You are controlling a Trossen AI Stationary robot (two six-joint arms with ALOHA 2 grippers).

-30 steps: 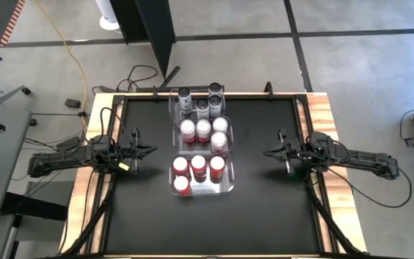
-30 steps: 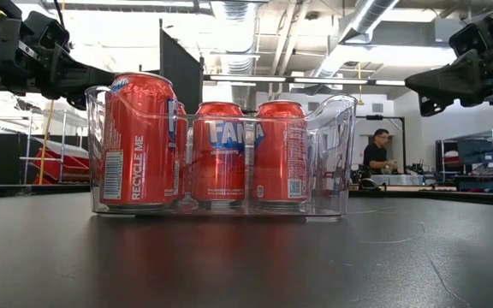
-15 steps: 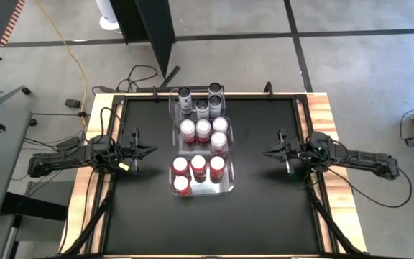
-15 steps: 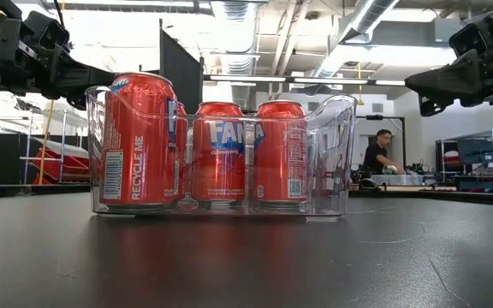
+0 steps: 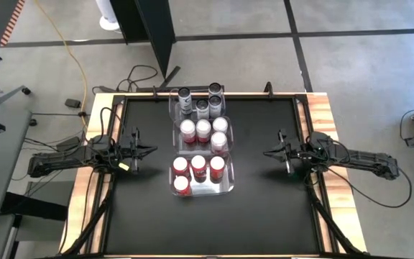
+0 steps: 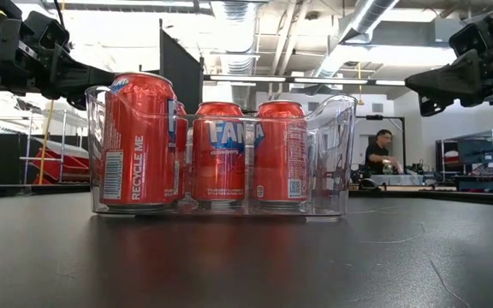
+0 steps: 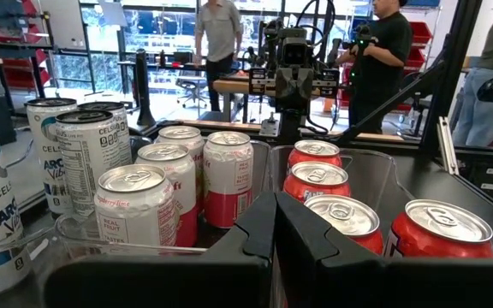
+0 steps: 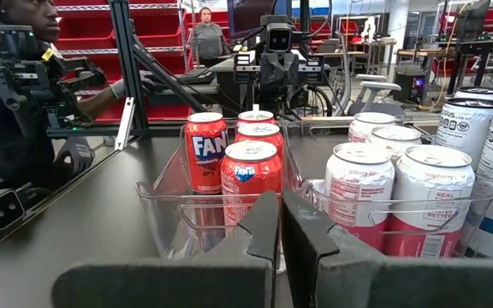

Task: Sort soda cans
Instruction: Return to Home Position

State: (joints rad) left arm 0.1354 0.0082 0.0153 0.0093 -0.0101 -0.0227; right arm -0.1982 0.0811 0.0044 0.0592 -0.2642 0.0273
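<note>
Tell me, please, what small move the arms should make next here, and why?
Probably none beyond settling at rest: every can sits in one of the three bins, none lies on the table, and the left gripper and right gripper are shut, empty, and off to either side of the bins.

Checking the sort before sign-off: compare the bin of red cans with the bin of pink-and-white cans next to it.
The red-can bin holds red Fanta cans; the pink-and-white bin holds pink-and-white cans. The red-can bin's fourth can sits alone toward the left gripper; the pink-and-white bin's sits toward the right gripper. Both are clear and hold four upright cans.
</note>
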